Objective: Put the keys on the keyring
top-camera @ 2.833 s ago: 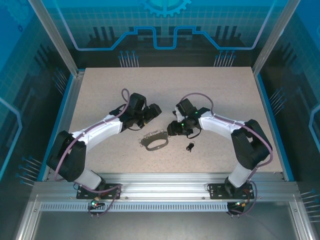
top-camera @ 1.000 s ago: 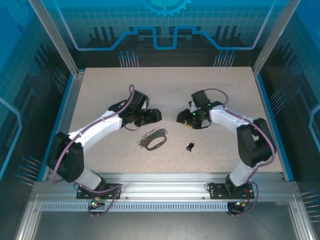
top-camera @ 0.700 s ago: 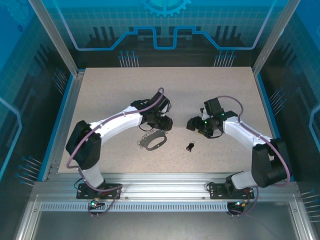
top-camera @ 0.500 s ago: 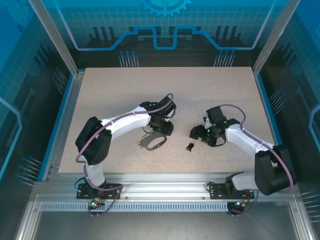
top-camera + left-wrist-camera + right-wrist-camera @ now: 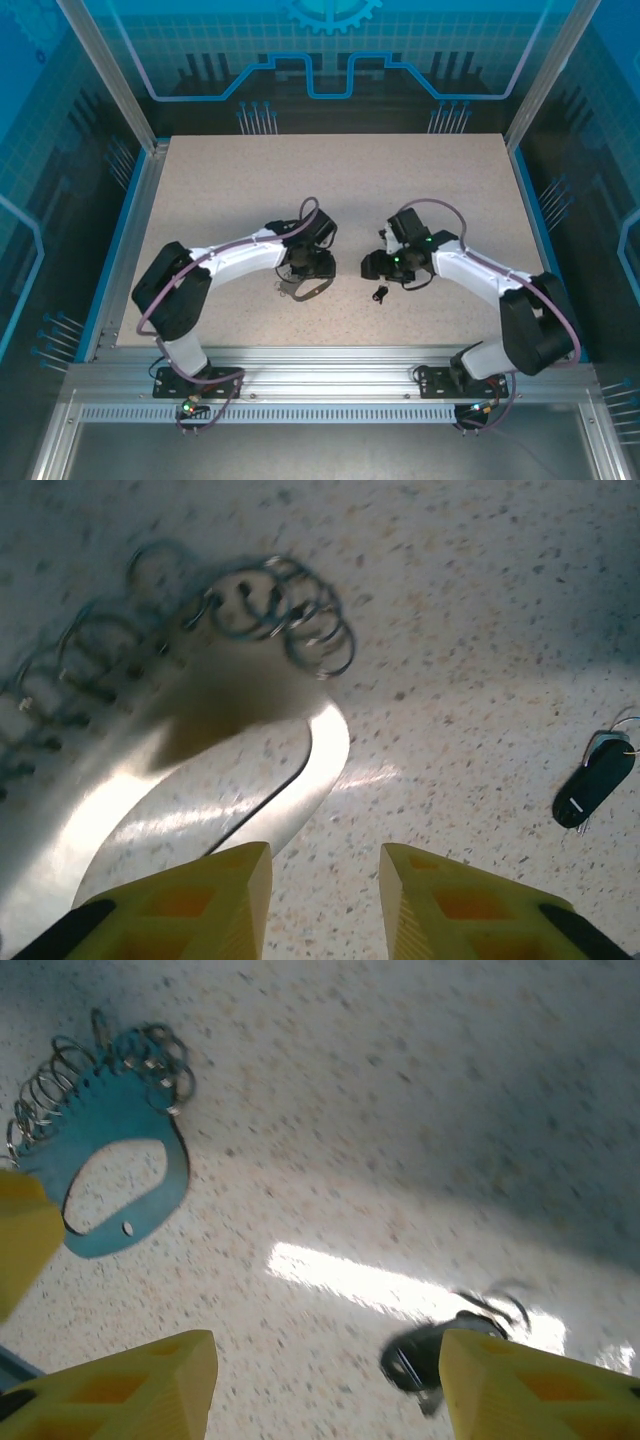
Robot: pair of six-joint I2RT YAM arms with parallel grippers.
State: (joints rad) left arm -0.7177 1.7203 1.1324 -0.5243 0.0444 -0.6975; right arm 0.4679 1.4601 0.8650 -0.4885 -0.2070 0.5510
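Observation:
The keyring (image 5: 309, 290) is a flat grey-blue oval loop lying on the table, with small silvery rings (image 5: 300, 620) along one side. My left gripper (image 5: 306, 267) hovers right over its far edge. In the left wrist view the loop (image 5: 205, 795) runs under the left finger, and the left gripper (image 5: 325, 900) is open with only bare table in the gap. The keys (image 5: 380, 292), a tiny black cluster, lie to the right of the loop. My right gripper (image 5: 373, 268) is open just behind them. In the right wrist view the keys (image 5: 430, 1355) sit beside the right finger, and the keyring (image 5: 125, 1175) lies further left.
The speckled table (image 5: 340, 190) stretches back behind both grippers. Aluminium frame rails (image 5: 330, 355) run along the near edge, and blue side walls (image 5: 128, 210) border the table.
The left arm moved a little toward the near side of the table. The left gripper came down over the keyring and narrowed its jaws. The right gripper shifted slightly right, close to the keys.

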